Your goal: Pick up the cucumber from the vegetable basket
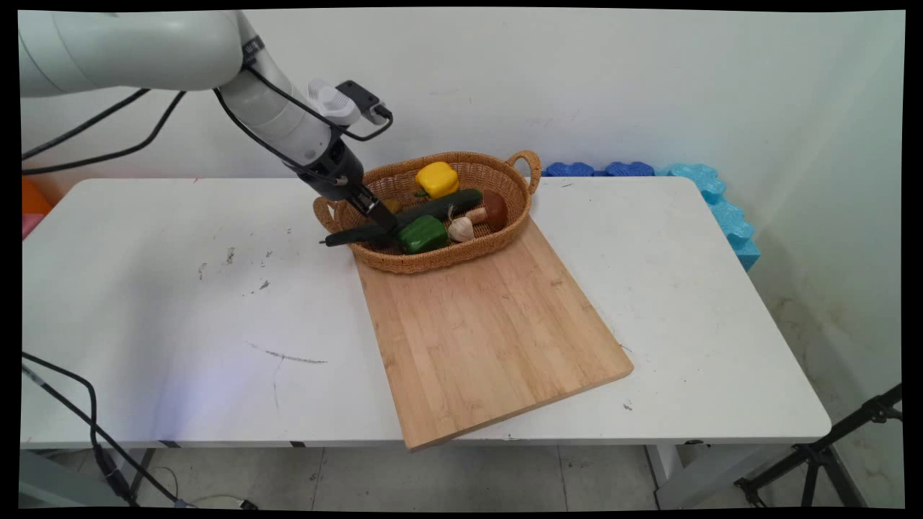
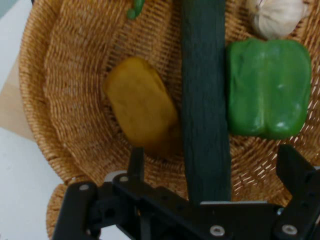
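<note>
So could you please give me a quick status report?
Claw open, astride the cucumber in the basket. Potato and green pepper flank it.

One wicker basket (image 1: 433, 263) sits at the far edge of the bench (image 1: 180, 303), and it holds six pieces of produce. There are two bell peppers, one yellow pepper (image 1: 437, 178) and one green pepper (image 1: 423, 234). There is one long dark cucumber (image 1: 433, 210), one garlic bulb (image 1: 461, 229), one brown mushroom (image 1: 493, 209) and one yellowish-brown potato (image 2: 142, 107). One wooden cutting board (image 1: 490, 331) lies on the bench, reaching its near edge. Beyond the far right corner lie blue foam pieces (image 1: 692, 187), their number unclear.
</note>
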`<state>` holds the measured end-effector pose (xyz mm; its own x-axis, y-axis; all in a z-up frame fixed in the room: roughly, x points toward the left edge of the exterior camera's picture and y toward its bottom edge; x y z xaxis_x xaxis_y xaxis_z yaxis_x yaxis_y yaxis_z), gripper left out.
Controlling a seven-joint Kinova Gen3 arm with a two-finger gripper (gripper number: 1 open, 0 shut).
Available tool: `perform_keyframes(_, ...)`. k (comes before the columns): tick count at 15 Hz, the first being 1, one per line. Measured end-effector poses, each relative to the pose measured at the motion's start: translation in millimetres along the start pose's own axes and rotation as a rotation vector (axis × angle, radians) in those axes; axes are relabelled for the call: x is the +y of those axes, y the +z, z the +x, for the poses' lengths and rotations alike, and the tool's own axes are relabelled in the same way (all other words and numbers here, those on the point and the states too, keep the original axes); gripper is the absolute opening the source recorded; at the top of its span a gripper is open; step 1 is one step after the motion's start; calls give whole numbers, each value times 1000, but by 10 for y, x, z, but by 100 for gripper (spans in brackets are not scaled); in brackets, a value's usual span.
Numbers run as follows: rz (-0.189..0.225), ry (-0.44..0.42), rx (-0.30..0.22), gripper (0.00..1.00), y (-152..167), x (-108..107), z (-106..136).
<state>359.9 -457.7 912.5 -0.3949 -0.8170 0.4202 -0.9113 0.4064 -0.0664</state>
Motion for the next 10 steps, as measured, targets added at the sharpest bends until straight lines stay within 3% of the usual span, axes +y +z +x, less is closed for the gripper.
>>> perform_keyframes(10,-7,4,-46,100,248,33,-3)
